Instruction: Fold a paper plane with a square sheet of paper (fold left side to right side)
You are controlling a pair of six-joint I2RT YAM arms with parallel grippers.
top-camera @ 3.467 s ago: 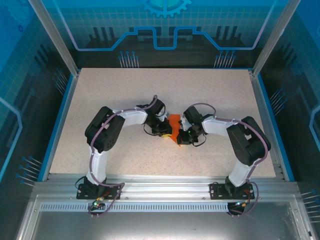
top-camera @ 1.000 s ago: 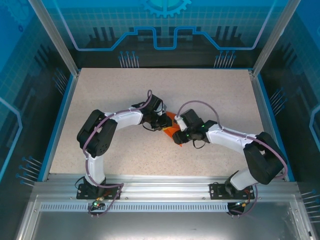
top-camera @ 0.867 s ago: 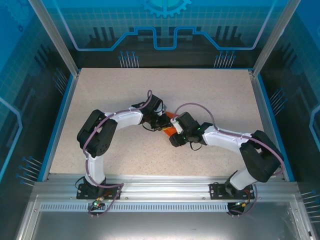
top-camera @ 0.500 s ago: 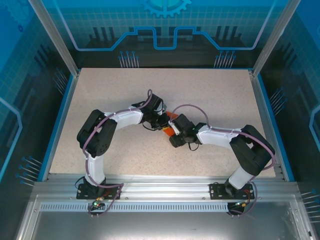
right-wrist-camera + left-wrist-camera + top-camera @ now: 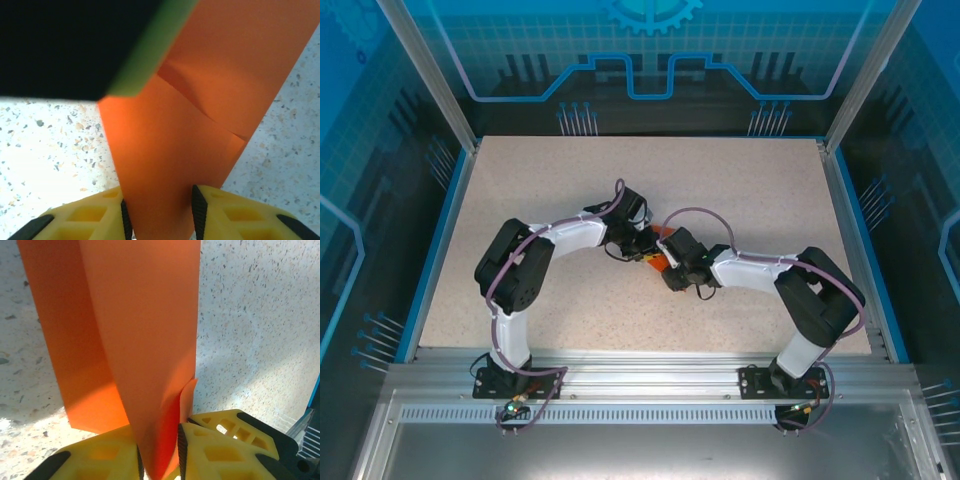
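Looks roughly midway: paper at worktop centre shows creased, overlapping layers, no dart yet. Left tool straddles it from 9 o'clock. Right tool straddles it from 4 o'clock, can't tell if gripping.

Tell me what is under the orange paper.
In the left wrist view, a lower layer of the same sheet lies under the raised fold of the orange paper. The speckled table shows on both sides. The surface directly beneath is covered.
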